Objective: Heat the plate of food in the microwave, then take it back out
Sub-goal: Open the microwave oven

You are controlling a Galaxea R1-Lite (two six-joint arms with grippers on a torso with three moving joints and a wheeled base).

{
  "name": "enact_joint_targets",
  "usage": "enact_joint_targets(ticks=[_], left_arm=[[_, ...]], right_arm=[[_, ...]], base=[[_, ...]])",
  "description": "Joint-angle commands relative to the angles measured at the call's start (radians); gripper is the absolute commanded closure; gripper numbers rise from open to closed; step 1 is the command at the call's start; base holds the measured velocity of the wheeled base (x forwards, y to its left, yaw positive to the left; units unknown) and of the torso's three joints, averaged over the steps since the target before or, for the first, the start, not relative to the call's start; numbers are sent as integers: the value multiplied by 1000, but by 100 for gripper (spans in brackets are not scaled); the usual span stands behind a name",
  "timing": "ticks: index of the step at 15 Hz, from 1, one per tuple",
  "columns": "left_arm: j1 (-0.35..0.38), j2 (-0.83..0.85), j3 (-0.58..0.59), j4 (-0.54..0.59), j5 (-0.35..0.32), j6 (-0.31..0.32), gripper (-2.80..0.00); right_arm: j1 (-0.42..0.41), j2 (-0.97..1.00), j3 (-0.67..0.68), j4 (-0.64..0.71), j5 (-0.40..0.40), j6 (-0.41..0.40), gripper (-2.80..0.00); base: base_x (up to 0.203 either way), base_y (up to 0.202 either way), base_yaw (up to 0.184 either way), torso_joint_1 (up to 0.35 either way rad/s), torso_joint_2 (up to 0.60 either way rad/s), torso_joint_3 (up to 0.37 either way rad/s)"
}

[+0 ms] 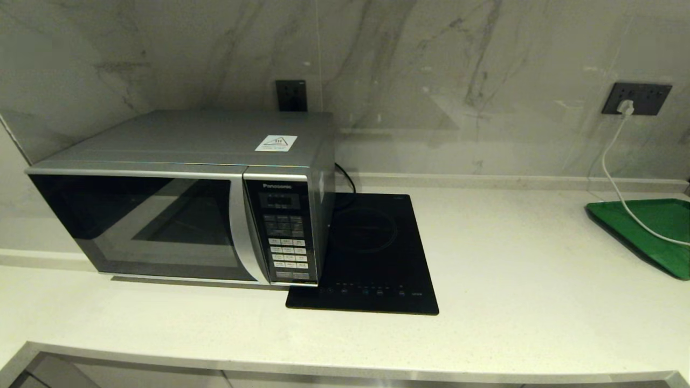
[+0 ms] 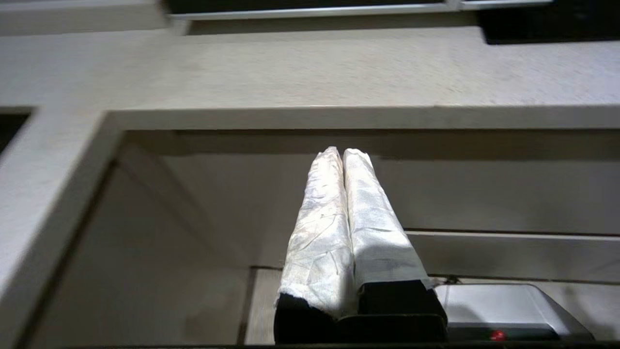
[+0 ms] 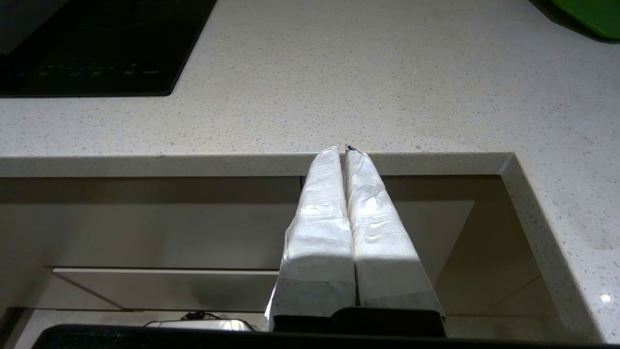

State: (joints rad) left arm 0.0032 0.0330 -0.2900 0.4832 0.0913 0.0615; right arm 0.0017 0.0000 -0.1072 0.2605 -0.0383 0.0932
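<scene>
Head view: Panasonic microwave [image 1: 183,199] on counter [image 1: 512,280], door closed, white triangle sticker [image 1: 276,143] on top.
Plate unseen. Left gripper [image 2: 344,152] and right gripper [image 3: 345,150] clenched empty below counter edge; induction hob [image 1: 372,253] alongside microwave.

Both arms hang low, out of the head view: the left claw [image 2: 343,154] and the right claw [image 3: 345,151] each press their white-wrapped fingers [image 3: 319,218] together, empty, tips pointing forward.
</scene>
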Motion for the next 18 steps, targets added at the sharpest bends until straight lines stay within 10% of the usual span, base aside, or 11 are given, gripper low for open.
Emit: enact_joint_targets(ticks=[1, 9, 15, 18], left_arm=[[-3, -35, 219, -334, -80, 4, 0], [-6, -18, 224, -358, -112, -53, 0], [-15, 562, -395, -87, -178, -332, 0], [-10, 933, -549, 47, -410, -489, 0]], right_arm=[[0, 0, 0, 2, 0, 0, 0], [0, 0, 0, 2, 0, 0, 0], [1, 0, 0, 2, 0, 0, 0], [1, 0, 0, 2, 0, 0, 0]], base=[[0, 0, 0, 0, 0, 0], [0, 0, 0, 0, 0, 0], [0, 0, 0, 0, 0, 0], [0, 0, 0, 0, 0, 0]])
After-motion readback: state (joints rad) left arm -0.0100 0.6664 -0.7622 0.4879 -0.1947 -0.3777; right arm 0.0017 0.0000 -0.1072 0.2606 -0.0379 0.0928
